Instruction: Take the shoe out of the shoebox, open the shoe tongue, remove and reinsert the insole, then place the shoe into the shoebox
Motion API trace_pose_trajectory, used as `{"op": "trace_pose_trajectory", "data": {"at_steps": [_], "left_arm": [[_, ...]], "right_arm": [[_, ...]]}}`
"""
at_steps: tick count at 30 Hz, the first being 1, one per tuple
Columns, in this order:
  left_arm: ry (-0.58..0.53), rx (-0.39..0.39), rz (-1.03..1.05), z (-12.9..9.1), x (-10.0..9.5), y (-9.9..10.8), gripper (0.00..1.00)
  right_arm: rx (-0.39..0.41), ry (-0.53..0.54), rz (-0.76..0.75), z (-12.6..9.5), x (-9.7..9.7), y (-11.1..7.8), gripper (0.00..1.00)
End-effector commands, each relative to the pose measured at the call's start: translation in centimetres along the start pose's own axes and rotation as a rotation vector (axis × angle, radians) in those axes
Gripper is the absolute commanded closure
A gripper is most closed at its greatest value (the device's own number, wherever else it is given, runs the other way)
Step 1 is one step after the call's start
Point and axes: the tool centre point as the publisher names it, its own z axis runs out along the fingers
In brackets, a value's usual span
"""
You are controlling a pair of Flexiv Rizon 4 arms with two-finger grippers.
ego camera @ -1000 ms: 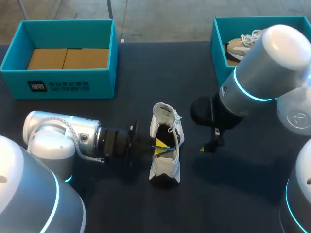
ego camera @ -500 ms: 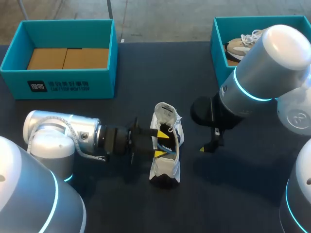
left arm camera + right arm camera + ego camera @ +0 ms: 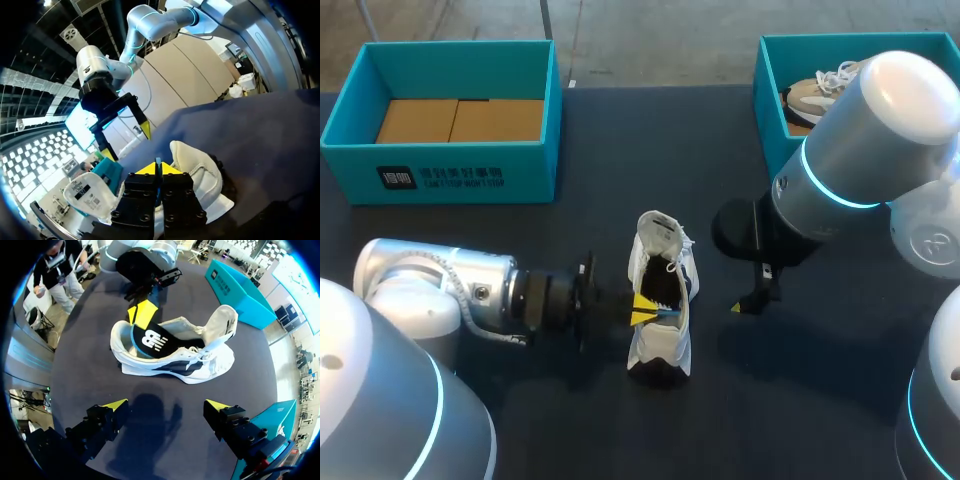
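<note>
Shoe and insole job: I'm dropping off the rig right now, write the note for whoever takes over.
Left gripper: fingers shut on the insole at its heel edge, inside the shoe.
Right gripper: open, empty, hovering beside the shoe.
Shoe lies on the table, tongue spread open.
Teal shoebox at far left holds no shoe.
Done: shoe out, tongue opened.
Left: pull the insole out, reinsert it, box the shoe.

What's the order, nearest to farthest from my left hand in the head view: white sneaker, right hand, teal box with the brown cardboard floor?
1. White sneaker: at the left hand, which pinches its black insole.
2. Right hand: past the sneaker, rightward.
3. Teal box with brown cardboard floor: back left.
</note>
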Motion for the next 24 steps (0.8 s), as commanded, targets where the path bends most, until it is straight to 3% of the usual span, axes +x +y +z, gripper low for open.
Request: {"op": "trace_pose_trajectory", "data": {"at_steps": [1, 8, 9, 10, 18, 24], "left_arm": [[0.015, 0.001, -0.011, 0.6, 0.0, 0.7, 1.00], [0.024, -0.008, -0.028, 0.5, 0.4, 0.6, 1.00], [0.017, -0.010, -0.026, 0.4, 0.3, 0.3, 0.60], [0.009, -0.011, -0.025, 0.2, 0.2, 0.0, 0.00], [-0.004, -0.023, 0.001, -1.8, -1.2, -1.8, 0.00], [0.045, -0.031, 0.012, -2.8, -1.9, -2.7, 0.00]], "right_arm": [[-0.001, -0.001, -0.001, 0.1, 0.0, 0.0, 0.00], [-0.001, -0.001, -0.001, 0.1, 0.0, 0.0, 0.00], [-0.001, -0.001, -0.001, 0.1, 0.0, 0.0, 0.00], [-0.001, -0.001, -0.001, 0.1, 0.0, 0.0, 0.00], [-0.001, -0.001, -0.001, 0.1, 0.0, 0.0, 0.00], [-0.001, -0.001, -0.001, 0.1, 0.0, 0.0, 0.00]]}}
